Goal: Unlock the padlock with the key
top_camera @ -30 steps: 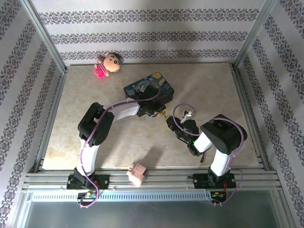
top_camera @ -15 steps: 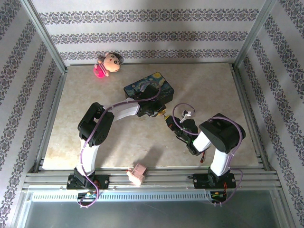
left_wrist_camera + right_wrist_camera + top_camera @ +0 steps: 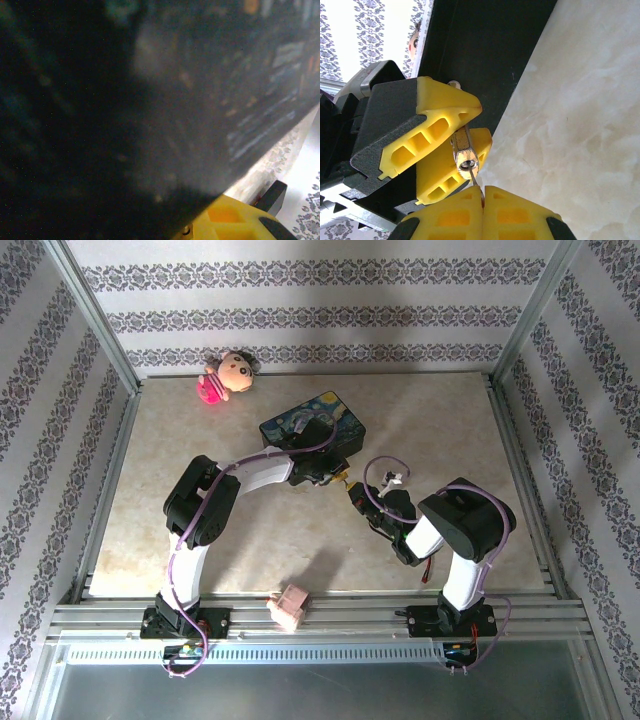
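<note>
1. gripping the padlock point(image 3: 464, 150) between narrowed fingers, the left hand point(image 3: 468, 131) holds it just beside the dark box point(image 3: 485, 45), above the tabletop point(image 3: 580, 125).
2. right hand point(image 3: 483, 205) pinched tight on the key point(image 3: 474, 176); key tip meets the keyhole (depth of entry unclear).
3. judged: insertion in hand; turn and shackle release outstanding.
4. writing: box markings in the left wrist view blurred, none legible.

We find the doll point(image 3: 228, 377) at the tabletop's point(image 3: 440, 430) far left, with the box point(image 3: 318, 418) to its right. Against the box's near side the left hand point(image 3: 465, 135) grips the padlock point(image 3: 465, 150). Just before it, the right hand point(image 3: 482, 210) holds the key point(image 3: 474, 176), which touches the padlock.
</note>
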Robot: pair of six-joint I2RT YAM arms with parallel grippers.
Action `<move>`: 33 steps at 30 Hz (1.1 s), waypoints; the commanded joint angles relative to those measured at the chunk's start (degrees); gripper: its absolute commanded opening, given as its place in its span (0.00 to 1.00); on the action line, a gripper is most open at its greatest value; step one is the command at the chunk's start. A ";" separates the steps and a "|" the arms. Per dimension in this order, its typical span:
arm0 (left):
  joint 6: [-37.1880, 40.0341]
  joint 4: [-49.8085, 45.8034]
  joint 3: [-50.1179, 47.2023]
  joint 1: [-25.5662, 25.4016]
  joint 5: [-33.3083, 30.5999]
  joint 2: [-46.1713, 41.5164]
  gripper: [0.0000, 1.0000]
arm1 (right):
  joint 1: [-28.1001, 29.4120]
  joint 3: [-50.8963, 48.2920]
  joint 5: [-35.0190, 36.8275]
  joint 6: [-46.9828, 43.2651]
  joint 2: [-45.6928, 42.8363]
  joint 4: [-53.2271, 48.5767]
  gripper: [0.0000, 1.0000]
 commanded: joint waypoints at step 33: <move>-7.94 -2.60 -2.83 -1.29 7.21 1.37 0.20 | 4.34 1.02 7.53 4.63 0.45 1.85 0.00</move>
